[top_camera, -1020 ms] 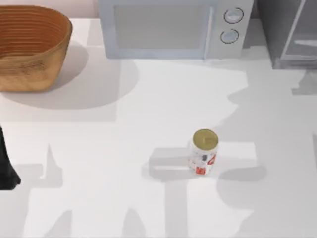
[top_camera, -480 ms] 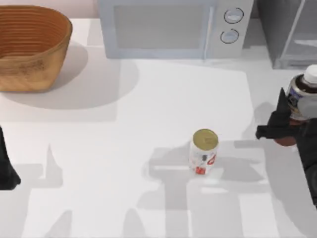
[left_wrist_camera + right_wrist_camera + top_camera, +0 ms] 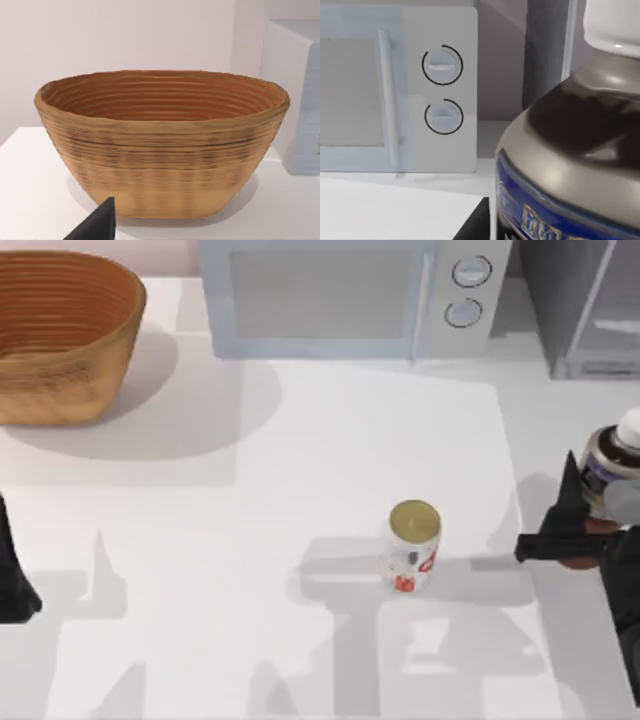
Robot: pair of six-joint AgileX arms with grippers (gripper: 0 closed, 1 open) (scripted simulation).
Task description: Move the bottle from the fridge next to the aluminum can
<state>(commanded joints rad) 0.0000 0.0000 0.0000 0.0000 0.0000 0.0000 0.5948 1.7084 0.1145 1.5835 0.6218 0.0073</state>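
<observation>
The bottle [image 3: 612, 462] is standing upright near the right edge of the surface [image 3: 300, 470], its white cap and dark neck showing above a blue-grey label. The right gripper [image 3: 585, 525] is clamping it low on the body, dark fingers [image 3: 560, 530] pointing toward the surface's middle. In the right wrist view the bottle [image 3: 570, 155] is looming close, with the microwave [image 3: 400, 90] and its two round dials behind. The aluminum can [image 3: 411, 545] is sitting upright toward the surface's middle, well apart from the bottle and nearer the front edge than the back. The fridge [image 3: 585, 305] is occupying the back right corner, the microwave [image 3: 350, 295] beside it along the back edge. A woven basket [image 3: 65, 335] is resting at the back left corner. The left gripper [image 3: 12, 585] is sitting parked at the left edge; whether its fingers are open cannot be told.
</observation>
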